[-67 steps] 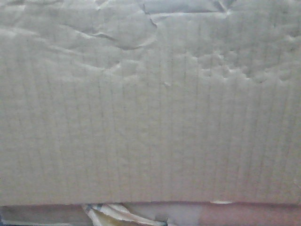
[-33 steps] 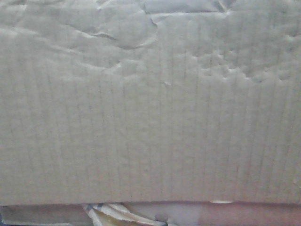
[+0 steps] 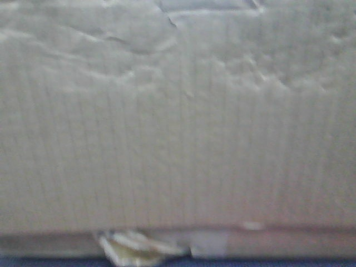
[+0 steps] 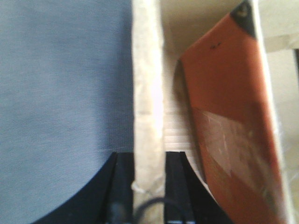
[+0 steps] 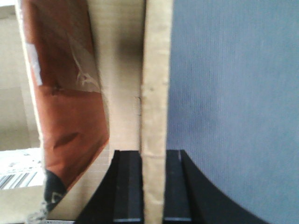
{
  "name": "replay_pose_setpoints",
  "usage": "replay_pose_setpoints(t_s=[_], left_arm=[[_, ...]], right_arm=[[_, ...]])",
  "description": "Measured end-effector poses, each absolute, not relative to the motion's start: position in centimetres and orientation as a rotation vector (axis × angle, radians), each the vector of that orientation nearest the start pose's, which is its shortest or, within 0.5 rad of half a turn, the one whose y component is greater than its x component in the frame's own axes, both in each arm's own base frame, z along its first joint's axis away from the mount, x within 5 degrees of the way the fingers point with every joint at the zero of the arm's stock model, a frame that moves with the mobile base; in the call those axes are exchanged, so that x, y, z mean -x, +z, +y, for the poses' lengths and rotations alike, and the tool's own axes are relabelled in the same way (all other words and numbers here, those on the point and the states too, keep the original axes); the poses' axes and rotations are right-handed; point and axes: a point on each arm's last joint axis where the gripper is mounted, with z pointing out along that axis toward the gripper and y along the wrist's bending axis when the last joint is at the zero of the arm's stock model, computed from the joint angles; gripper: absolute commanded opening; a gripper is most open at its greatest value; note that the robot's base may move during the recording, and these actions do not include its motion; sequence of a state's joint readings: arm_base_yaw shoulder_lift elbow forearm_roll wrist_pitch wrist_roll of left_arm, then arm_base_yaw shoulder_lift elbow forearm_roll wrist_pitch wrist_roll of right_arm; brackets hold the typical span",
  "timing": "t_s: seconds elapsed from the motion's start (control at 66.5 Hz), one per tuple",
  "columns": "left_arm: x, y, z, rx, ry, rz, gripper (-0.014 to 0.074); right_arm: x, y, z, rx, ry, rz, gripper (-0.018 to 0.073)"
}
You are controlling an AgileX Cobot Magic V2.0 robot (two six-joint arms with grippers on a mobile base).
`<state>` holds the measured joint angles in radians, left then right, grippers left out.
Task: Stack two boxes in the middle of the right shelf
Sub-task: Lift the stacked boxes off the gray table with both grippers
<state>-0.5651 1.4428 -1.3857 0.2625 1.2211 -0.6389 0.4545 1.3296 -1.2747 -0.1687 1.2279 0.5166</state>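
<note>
Dead ahead, the box (image 3: 178,139) is spanning arm to arm, long axis crosswise; left gripper (image 4: 149,161) and right gripper (image 5: 153,158) are each clamping an end wall.

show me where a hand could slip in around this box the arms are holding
Inside the box: a narrow gap between the wall clamped by the left gripper and right gripper and the orange-brown flap. Outside that wall, only a plain blue-grey surface shows. The front view is crowded: cardboard fills it.
</note>
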Motion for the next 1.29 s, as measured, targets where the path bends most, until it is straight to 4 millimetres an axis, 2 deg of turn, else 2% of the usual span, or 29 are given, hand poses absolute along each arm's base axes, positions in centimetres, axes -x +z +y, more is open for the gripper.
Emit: replay_pose_setpoints(t_s=[0.18,0.316,0.436,0.541,0.797,1.293], left_arm=[[-23.9,39.5,-12.0,0.114,-0.002,2.51,-0.0111],[-23.7,43.3,-10.8,0.134,0.036,2.336,-0.0111],[-23.7,46.2,-10.1,0.145,0.048,2.201,-0.0111],[-23.7,47.8,-9.8,0.147,0.033,2.121,-0.0111],[-23.8,48.4,-9.9,0.134,0.018,2.072,-0.0111],[-23.8,48.5,-9.8,0.136,0.024,2.068,-0.0111]], right_arm=[[-23.6,39.0,10.4,-0.036,0.044,2.563,-0.0162],[-24.2,41.6,10.8,-0.024,0.102,2.396,-0.0162],[-24.8,43.2,10.8,-0.025,0.124,2.27,-0.0162],[-25.1,44.1,10.7,-0.063,0.125,2.182,-0.0162],[-25.5,44.8,10.6,-0.069,0.122,2.104,-0.0162],[-25.5,44.9,10.7,-0.064,0.124,2.093,-0.0162]])
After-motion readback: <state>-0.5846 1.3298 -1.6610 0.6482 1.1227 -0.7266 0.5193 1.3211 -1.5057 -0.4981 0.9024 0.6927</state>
